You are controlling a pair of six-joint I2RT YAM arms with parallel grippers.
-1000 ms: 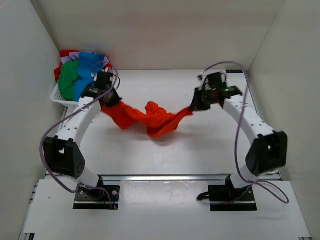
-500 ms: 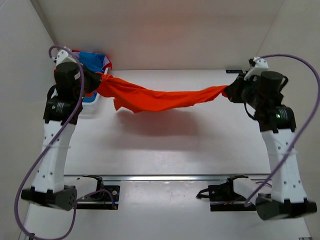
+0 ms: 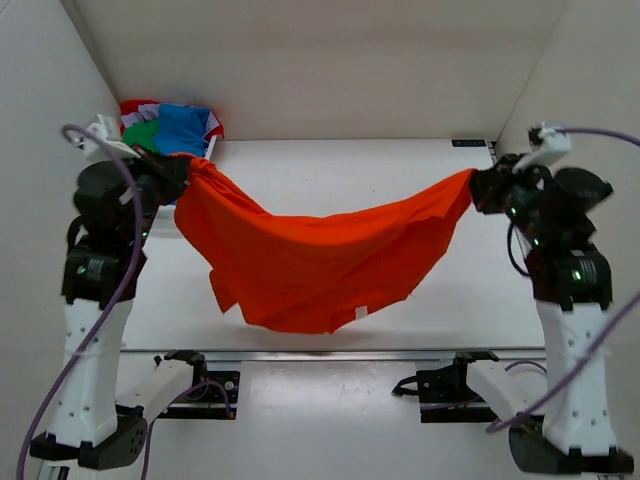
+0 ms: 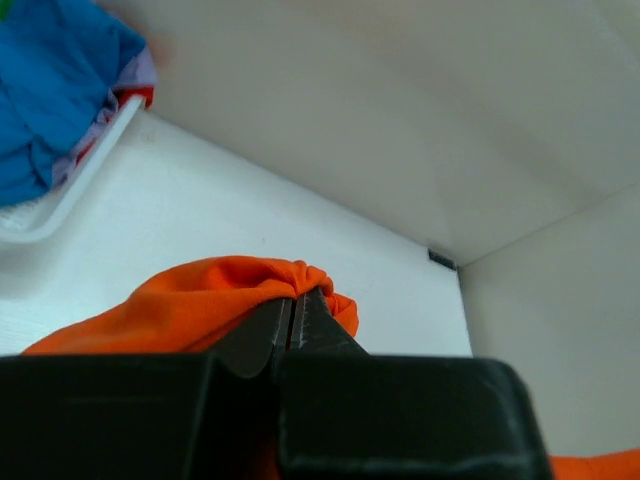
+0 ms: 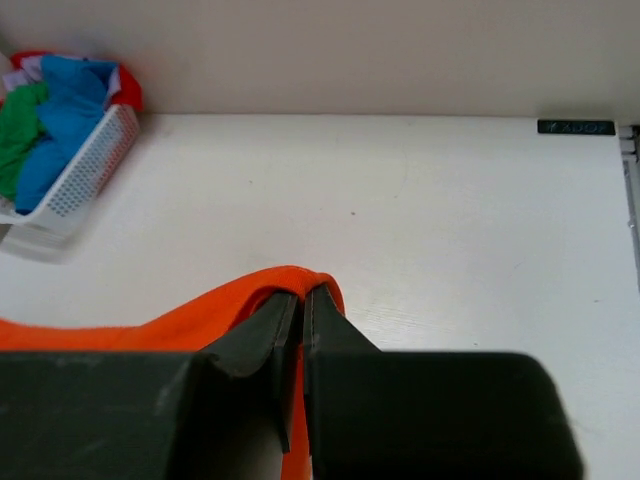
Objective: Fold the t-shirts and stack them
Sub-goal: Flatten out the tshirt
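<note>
The orange t-shirt [image 3: 310, 265] hangs spread in the air between my two raised arms, sagging in the middle above the table. My left gripper [image 3: 190, 165] is shut on its left corner; the wrist view shows orange cloth [image 4: 190, 300] pinched between the shut fingers [image 4: 296, 300]. My right gripper [image 3: 474, 185] is shut on the right corner, with orange cloth [image 5: 180, 325] wrapped over the fingertips [image 5: 302, 300]. Blue [image 3: 182, 128], green [image 3: 140, 135] and red [image 3: 130, 107] t-shirts lie bunched in the basket at the back left.
The white plastic basket [image 5: 85, 175] stands at the table's back left corner, against the walls. White walls enclose the table on the left, back and right. A small black label [image 5: 575, 127] sits at the back right edge.
Both arms have risen and pulled apart. The orange t-shirt, a stretched band half a second ago, now hangs open as a wide sheet.
</note>
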